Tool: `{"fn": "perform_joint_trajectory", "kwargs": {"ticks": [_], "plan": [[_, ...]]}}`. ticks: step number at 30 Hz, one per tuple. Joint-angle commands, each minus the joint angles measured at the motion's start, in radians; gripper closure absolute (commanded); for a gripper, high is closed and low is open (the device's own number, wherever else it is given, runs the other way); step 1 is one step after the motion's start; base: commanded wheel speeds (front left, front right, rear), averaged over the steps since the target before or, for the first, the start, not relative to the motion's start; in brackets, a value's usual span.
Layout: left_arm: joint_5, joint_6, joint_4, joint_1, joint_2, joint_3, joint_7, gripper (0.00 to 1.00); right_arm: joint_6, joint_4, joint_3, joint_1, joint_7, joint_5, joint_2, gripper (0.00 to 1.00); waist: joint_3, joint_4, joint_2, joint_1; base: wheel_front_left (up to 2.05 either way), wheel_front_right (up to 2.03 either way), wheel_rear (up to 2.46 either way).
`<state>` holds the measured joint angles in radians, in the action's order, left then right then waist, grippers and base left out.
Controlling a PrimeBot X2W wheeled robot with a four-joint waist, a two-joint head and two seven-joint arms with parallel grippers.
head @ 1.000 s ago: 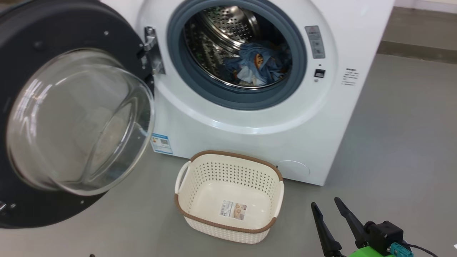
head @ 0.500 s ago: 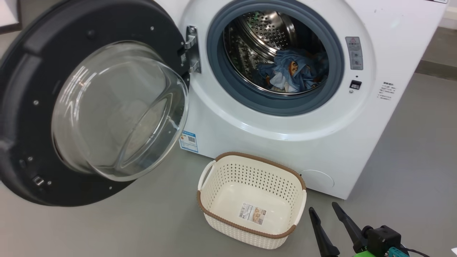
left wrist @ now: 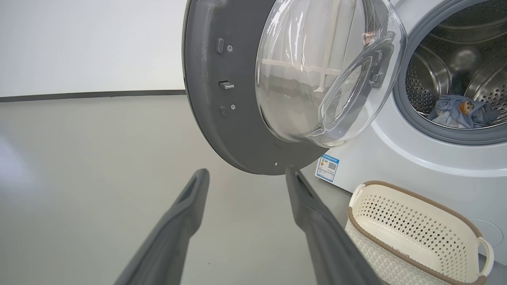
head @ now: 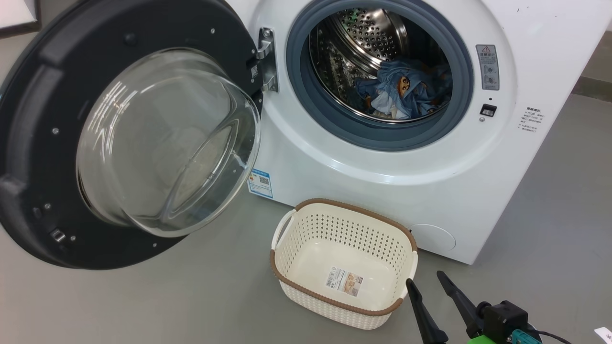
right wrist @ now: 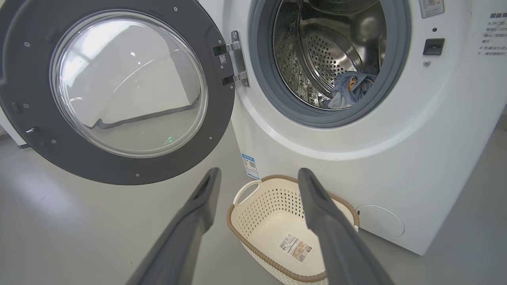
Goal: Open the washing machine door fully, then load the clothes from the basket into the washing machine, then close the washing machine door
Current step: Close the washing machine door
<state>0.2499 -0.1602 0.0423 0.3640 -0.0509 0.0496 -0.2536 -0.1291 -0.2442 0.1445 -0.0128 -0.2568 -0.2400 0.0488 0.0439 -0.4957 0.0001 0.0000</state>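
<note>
Grey floor (head: 143,296), pale wall behind the open door in the left wrist view.

Change over the last second: the whole head view has swung towards the door side, and the black rim now shows almost complete. That is camera motion. Machine, door, basket and laundry hold the same places relative to one another.

The washing machine (head: 363,177) has its port uncovered. The washing machine door (head: 43,143) is swung fully out on its hinge, glass bowl facing the robot.

The basket (head: 354,234) sits on the floor just in front of the machine, below the port. It is empty except for the label sticker (head: 344,282) on its bottom.

The clothes (head: 406,93) lie bunched low in the steel drum (head: 368,43), behind the grey gasket, none hanging over the lip as far as can be seen.

The right gripper (head: 424,277) is at the lower right, fingers spread wide with nothing between them, one tip just beside the basket's near right corner. The left gripper (left wrist: 247,171) is likewise spread and empty, pointed at the door's lower edge but well short of it. It is not touching.

Judgement: opening and loading look finished, so only closing remains. The turn of the view towards the door fits that. The left arm looks better placed to push. The bowl must pass the gasket with no cloth caught.
</note>
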Motion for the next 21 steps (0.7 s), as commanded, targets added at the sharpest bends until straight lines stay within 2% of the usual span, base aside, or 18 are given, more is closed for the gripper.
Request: {"fn": "perform_joint_trajectory", "kwargs": {"ticks": [1,9,10,11,12,21], "plan": [[0.008,-0.011,0.032,-0.02,0.001,0.029,-0.008,0.0,-0.002,0.017,0.025,0.048,-0.005,0.008,0.001,0.0,0.0,0.0,-0.0001,0.0,0.0,0.0,0.0],[0.008,-0.01,0.033,-0.019,0.001,0.028,-0.008,0.0,-0.002,0.014,0.025,0.048,-0.005,0.008,0.001,0.0,0.002,0.003,-0.0001,0.0,0.0,0.0,0.0],[0.008,-0.008,0.033,-0.019,0.001,0.027,-0.008,0.53,-0.002,0.015,0.024,0.046,-0.005,0.008,0.001,0.0,0.002,0.003,-0.0001,0.0,0.0,0.0,0.0],[0.009,-0.005,0.033,-0.018,0.001,0.027,-0.008,0.93,-0.002,0.016,0.023,0.045,-0.005,0.008,0.001,0.0,0.002,0.003,-0.0001,0.0,0.0,0.0,0.0],[0.012,0.002,0.03,-0.018,0.001,0.025,-0.008,1.0,-0.002,0.018,0.021,0.042,-0.005,0.009,0.001,0.0,0.002,0.004,-0.0001,0.0,0.0,0.0,0.0],[0.07,0.029,0.052,-0.04,0.001,0.062,-0.008,1.0,-0.002,0.022,0.014,0.034,-0.005,0.008,0.001,0.0,-0.002,0.004,-0.0001,0.0,0.0,0.0,0.0]]}}
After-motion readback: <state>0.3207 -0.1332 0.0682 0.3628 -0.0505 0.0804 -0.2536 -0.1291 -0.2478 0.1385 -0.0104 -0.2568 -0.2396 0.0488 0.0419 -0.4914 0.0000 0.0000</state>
